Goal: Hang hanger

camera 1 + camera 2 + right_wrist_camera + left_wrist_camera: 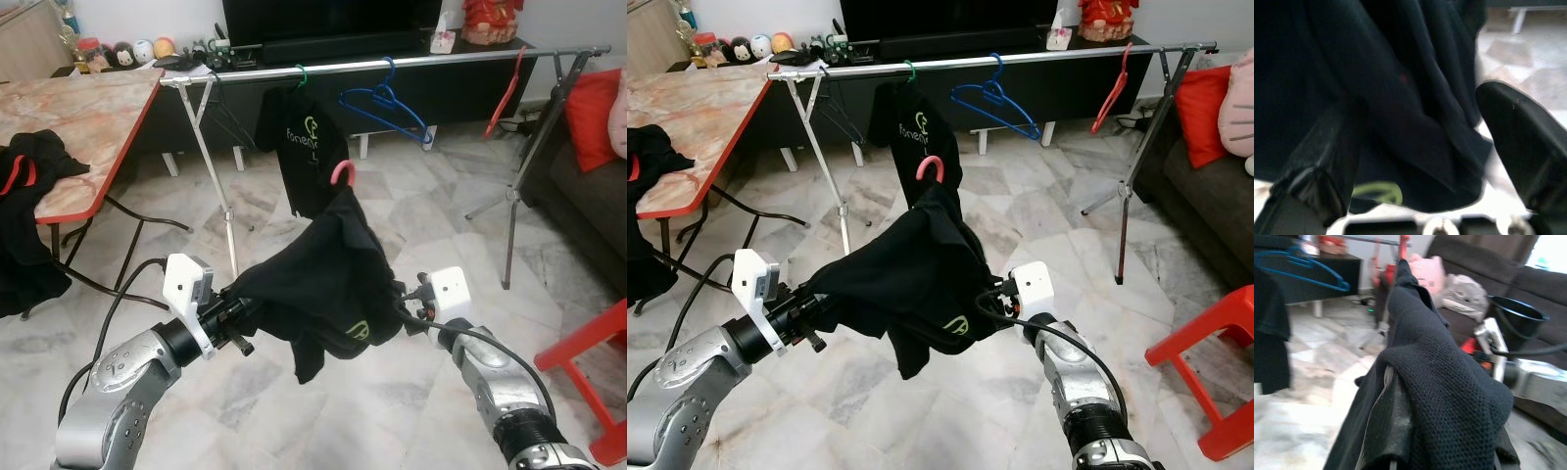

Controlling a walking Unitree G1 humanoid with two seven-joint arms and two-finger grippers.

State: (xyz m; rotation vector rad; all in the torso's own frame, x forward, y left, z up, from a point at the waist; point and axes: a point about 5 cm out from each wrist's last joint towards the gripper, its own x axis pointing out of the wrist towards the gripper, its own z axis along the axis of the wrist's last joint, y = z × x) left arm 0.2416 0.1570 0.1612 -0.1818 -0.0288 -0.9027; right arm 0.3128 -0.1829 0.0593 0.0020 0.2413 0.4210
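A black shirt (328,284) with a green logo hangs on a pink hanger, whose hook (341,172) sticks up above the cloth. I hold it in mid-air between both arms. My left gripper (247,311) is buried in the shirt's left side; in the left wrist view its fingers (1393,431) lie together under the cloth, shut on it. My right gripper (1420,161) is at the shirt's right side, its fingers (1520,147) standing wide apart with folds of cloth between them. The silver clothes rail (441,59) runs across the room beyond the shirt, higher than the hook.
On the rail hang a black shirt on a green hanger (302,132), a black wire hanger (230,116), a blue hanger (387,103) and a red hanger (509,93). A marble table (69,127) with dark clothes stands left; a sofa (588,186) and red stool (593,362) stand right.
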